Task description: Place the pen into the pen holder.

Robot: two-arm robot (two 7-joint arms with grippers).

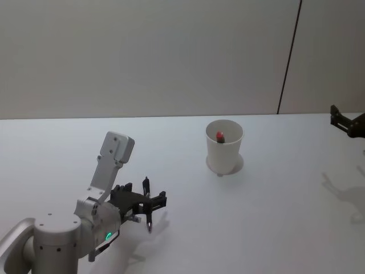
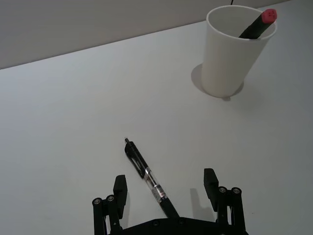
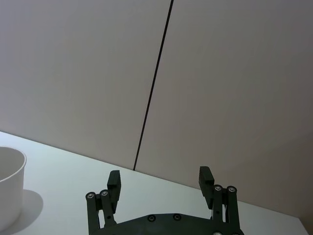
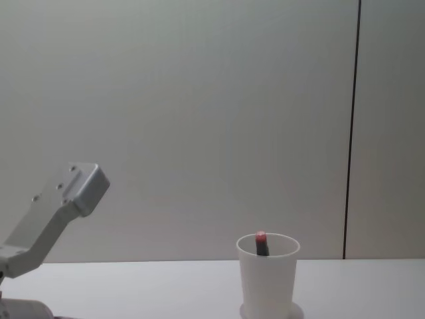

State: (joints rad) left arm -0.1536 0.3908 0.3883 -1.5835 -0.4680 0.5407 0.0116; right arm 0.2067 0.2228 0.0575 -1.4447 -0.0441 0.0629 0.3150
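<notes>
A black pen (image 2: 146,174) lies flat on the white table, and in the head view the same pen (image 1: 149,220) shows at the front left. My left gripper (image 2: 165,185) is open, with one finger on either side of the pen and neither touching it; the head view places that gripper (image 1: 144,197) low over the table. The pen holder (image 1: 224,149) is a white paper cup standing upright at mid table, well beyond the pen. A dark pen with a red end (image 2: 259,23) leans inside the pen holder (image 2: 230,54). My right gripper (image 1: 342,121) hangs open at the far right, holding nothing.
The white table (image 1: 274,217) is bare around the cup and the pen. A grey wall with a dark vertical seam (image 1: 288,57) rises behind the table's back edge. The left arm's white link (image 4: 60,212) stands at the left in the chest view.
</notes>
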